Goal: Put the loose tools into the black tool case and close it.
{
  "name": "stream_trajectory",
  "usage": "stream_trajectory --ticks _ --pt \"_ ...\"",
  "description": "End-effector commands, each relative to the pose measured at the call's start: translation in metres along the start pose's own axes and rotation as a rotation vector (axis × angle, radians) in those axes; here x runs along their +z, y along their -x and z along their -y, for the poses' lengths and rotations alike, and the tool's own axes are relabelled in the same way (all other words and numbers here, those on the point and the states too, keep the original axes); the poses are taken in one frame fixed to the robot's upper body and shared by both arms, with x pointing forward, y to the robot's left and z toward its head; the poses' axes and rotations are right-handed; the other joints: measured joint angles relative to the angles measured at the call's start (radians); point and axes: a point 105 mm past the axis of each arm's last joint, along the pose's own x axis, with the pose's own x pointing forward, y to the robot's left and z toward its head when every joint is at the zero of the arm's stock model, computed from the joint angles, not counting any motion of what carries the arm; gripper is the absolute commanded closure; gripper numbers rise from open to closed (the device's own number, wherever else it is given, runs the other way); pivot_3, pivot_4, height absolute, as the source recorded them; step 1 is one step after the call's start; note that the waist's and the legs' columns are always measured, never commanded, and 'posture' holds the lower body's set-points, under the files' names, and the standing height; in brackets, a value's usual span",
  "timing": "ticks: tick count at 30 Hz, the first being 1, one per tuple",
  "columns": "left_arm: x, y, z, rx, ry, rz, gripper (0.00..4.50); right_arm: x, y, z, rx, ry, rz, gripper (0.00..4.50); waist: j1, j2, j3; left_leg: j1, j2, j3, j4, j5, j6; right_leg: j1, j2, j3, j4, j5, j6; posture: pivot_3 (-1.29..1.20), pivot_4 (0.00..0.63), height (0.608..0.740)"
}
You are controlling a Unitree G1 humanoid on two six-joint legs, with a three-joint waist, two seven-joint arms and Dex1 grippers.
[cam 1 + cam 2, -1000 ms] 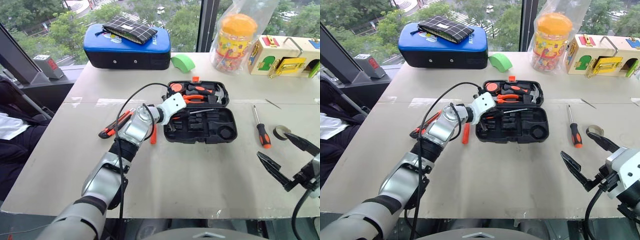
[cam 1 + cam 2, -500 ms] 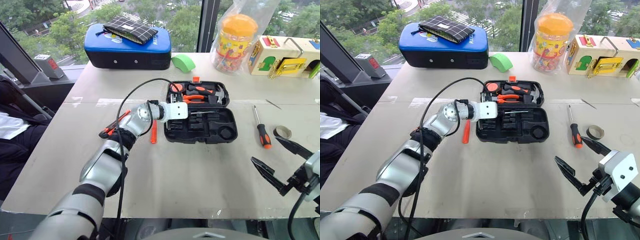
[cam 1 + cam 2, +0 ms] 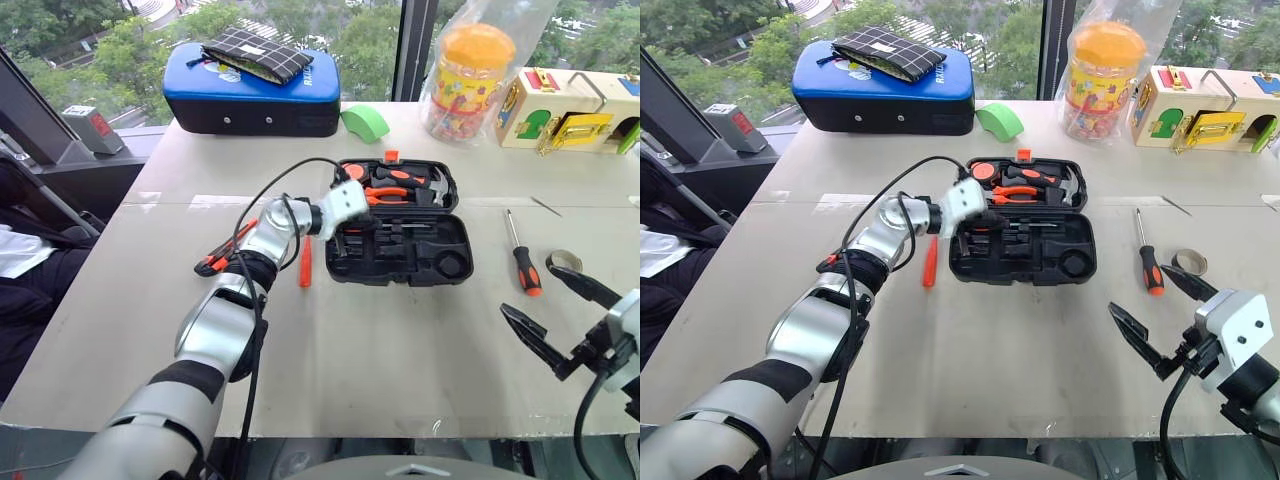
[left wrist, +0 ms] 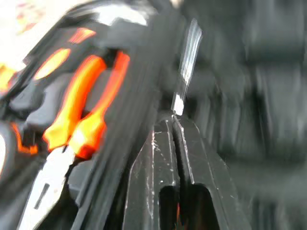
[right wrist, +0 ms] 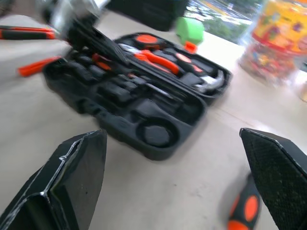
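The black tool case (image 3: 400,222) lies open on the surface (image 3: 400,340), orange-handled pliers (image 3: 388,196) and a hammer (image 3: 436,187) seated in its far half. The left end effector (image 3: 989,217) hovers over the case's left edge, fingers pressed together with nothing visibly between them — a thin steel shaft (image 4: 184,72) lies just past the tips. The right end effector (image 3: 548,310) is spread wide, empty, above the near right surface. Loose tools remain outside: a small orange screwdriver (image 3: 306,264) just beside the case's left edge, a utility knife (image 3: 226,250) further left, and a steel-shaft screwdriver (image 3: 522,256) to the case's right.
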Motion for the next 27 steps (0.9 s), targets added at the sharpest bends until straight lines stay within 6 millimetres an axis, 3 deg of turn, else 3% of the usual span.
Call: stream_trajectory --ticks 1,3,9,13,16,19,22,25,27 --pt "0.048 0.032 0.001 -0.050 0.173 0.179 3.64 0.004 -0.008 0.004 -0.045 -0.031 -0.059 0.00 -0.013 0.001 0.000 0.000 0.000 0.000 0.000 0.000 0.000 0.000 0.000 0.000 0.000 0.000 0.000 0.00 0.150 0.740" --pt "0.058 0.048 0.023 -0.113 0.237 0.208 2.91 -0.005 -0.017 0.015 -0.119 -0.008 -0.163 0.00 -0.025 0.002 -0.001 0.001 0.001 0.000 -0.001 0.001 -0.002 0.000 0.000 0.002 0.000 0.000 0.000 0.00 0.150 0.740" --pt "0.067 0.090 0.097 -0.337 0.210 0.161 0.01 -0.031 -0.049 0.038 -0.198 -0.183 -0.327 0.00 -0.024 0.003 0.001 0.004 0.002 0.001 -0.002 0.000 0.000 0.001 -0.002 0.007 0.000 0.000 -0.001 0.00 0.150 0.740" --pt "0.069 0.099 0.116 -0.353 0.212 0.157 0.01 -0.054 -0.059 0.058 -0.296 -0.238 -0.468 0.00 0.003 0.005 0.002 0.003 0.001 0.001 -0.003 0.000 0.000 0.001 -0.002 0.007 -0.001 0.000 -0.002 0.00 0.150 0.740" --pt "0.064 0.103 0.126 -0.346 0.126 0.136 0.00 -0.079 -0.064 0.077 -0.401 -0.260 -0.575 0.87 0.012 0.005 0.002 0.003 0.001 0.003 -0.003 0.001 -0.003 0.001 -0.001 0.007 -0.003 0.000 -0.002 0.00 0.150 0.740" --pt "0.062 0.103 0.126 -0.326 0.121 0.136 0.00 -0.086 -0.065 0.082 -0.424 -0.243 -0.606 2.22 0.018 0.005 0.002 0.003 0.000 0.004 -0.004 0.002 -0.003 0.000 -0.002 0.007 -0.004 0.000 -0.002 0.00 0.150 0.740" --pt "0.061 0.102 0.125 -0.283 0.128 0.161 0.00 -0.085 -0.066 0.080 -0.402 -0.208 -0.608 3.63 0.014 0.005 0.002 0.004 0.001 0.005 -0.005 0.002 -0.003 0.000 -0.001 0.008 -0.004 0.000 -0.001 0.00 0.150 0.740" --pt "0.058 0.101 0.120 -0.205 0.112 0.213 0.00 -0.072 -0.067 0.080 -0.369 -0.136 -0.561 3.73 0.016 0.005 0.002 0.005 0.001 0.006 -0.005 0.001 -0.002 0.001 -0.001 0.009 -0.004 0.000 -0.001 0.00 0.150 0.740" --pt "0.048 0.105 0.117 -0.159 0.141 0.216 0.00 -0.049 -0.070 0.078 -0.303 -0.064 -0.467 3.73 0.016 0.006 0.002 0.004 0.001 0.006 -0.005 0.001 -0.002 0.000 -0.002 0.009 -0.004 0.000 -0.001 0.00 0.150 0.740"
